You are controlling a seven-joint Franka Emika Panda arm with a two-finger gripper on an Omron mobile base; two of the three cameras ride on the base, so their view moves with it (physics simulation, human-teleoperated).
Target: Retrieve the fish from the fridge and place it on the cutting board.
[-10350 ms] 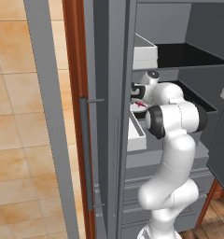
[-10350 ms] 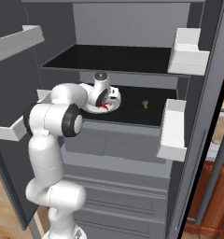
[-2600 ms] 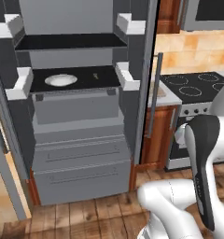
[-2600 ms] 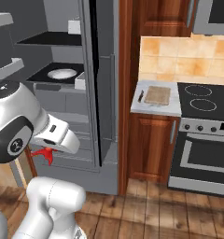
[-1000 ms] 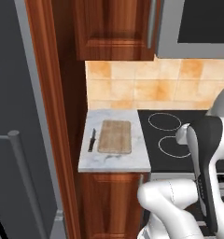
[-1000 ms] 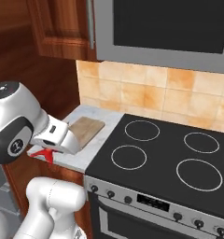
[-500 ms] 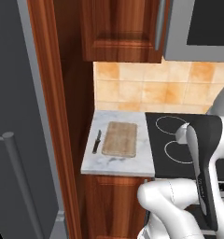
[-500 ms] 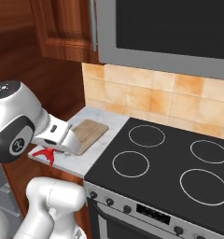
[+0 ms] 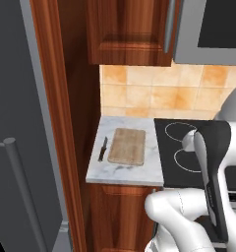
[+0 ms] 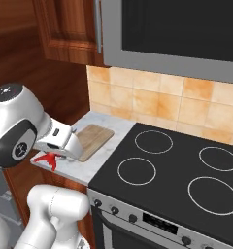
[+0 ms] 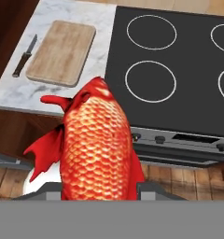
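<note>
The gripper (image 10: pixel 54 156) is clamped on the fish (image 11: pixel 97 147), whose scaled red body rises between the 2 finger tips in the hand view, head pointing away from the hand toward 12 o'clock and fins spreading to 9 o'clock; in the right base view the fish shows as a red shape beneath the hand, at the front edge of the marble counter (image 10: pixel 89 168); from the hand outward, the cutting board (image 11: pixel 61 52) lies toward 11 o'clock in the hand view, well apart from the fish and beyond the counter's near edge, its long axis running away from the hand, roughly parallel to the fish's body; a thin dark knife (image 11: pixel 24 57) lies just beside the board at its 9 o'clock side, not touching it; the black stovetop (image 11: pixel 174 70) takes up the 1 o'clock side; in the left base view the board (image 9: pixel 127 145) rests bare on the counter, the knife (image 9: pixel 103 148) to its left; my judgement is that the carry is nearly over, and the coming move is forward and leftward, then down onto the board.
</note>
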